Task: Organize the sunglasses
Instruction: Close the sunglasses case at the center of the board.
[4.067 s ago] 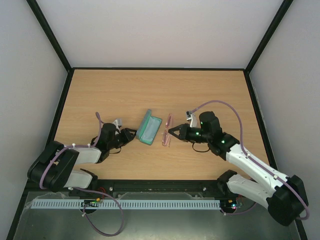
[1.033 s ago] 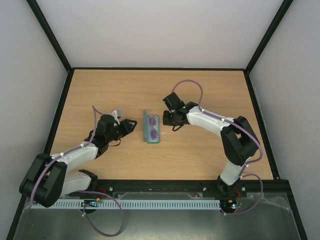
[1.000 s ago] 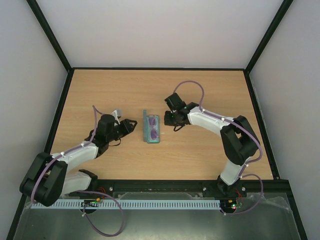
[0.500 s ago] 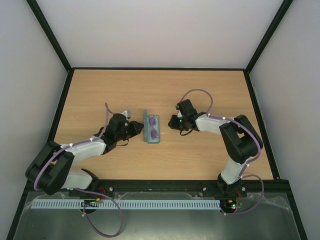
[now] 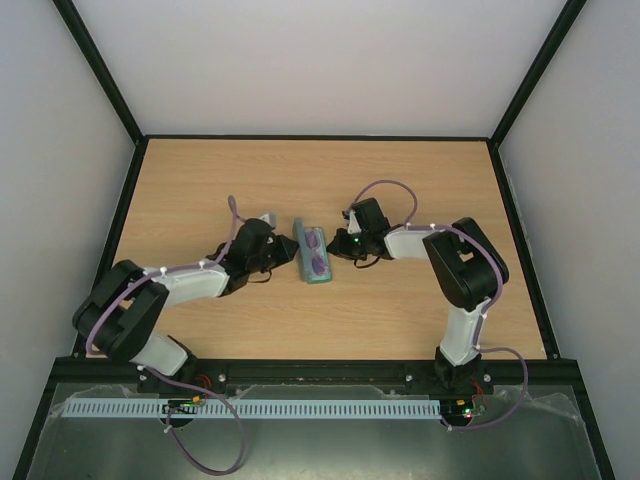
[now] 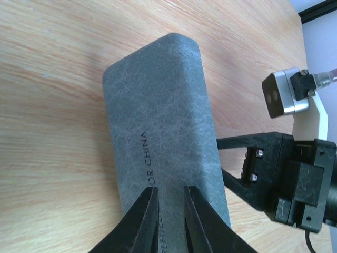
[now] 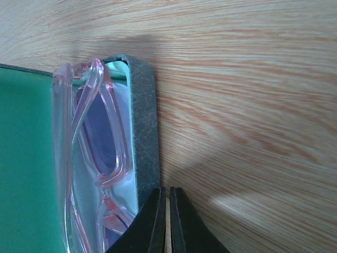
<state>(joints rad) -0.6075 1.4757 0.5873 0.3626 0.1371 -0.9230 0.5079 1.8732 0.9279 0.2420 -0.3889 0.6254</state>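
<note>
The pinkish sunglasses (image 5: 318,263) lie folded inside the open grey-blue case (image 5: 307,240) at mid-table. In the right wrist view the sunglasses (image 7: 100,137) rest against the case's near rim (image 7: 146,132), with the green lid lining (image 7: 26,158) behind them. My right gripper (image 5: 338,246) is shut and empty, and its tips (image 7: 168,191) sit on the table right at that rim. My left gripper (image 5: 284,254) is at the raised lid's outer side (image 6: 158,121). It (image 6: 170,191) has its fingers a narrow gap apart, holding nothing, right up at the lid.
The wooden table (image 5: 300,180) has a black raised edge all round and white walls beyond. The right arm's wrist and camera (image 6: 287,97) show just past the case in the left wrist view. Both arms meet close together at the case.
My left gripper moved right, up against the case lid. My right gripper came left and down to the case's right rim. The case has turned slightly and its lid leans more over the sunglasses.
</note>
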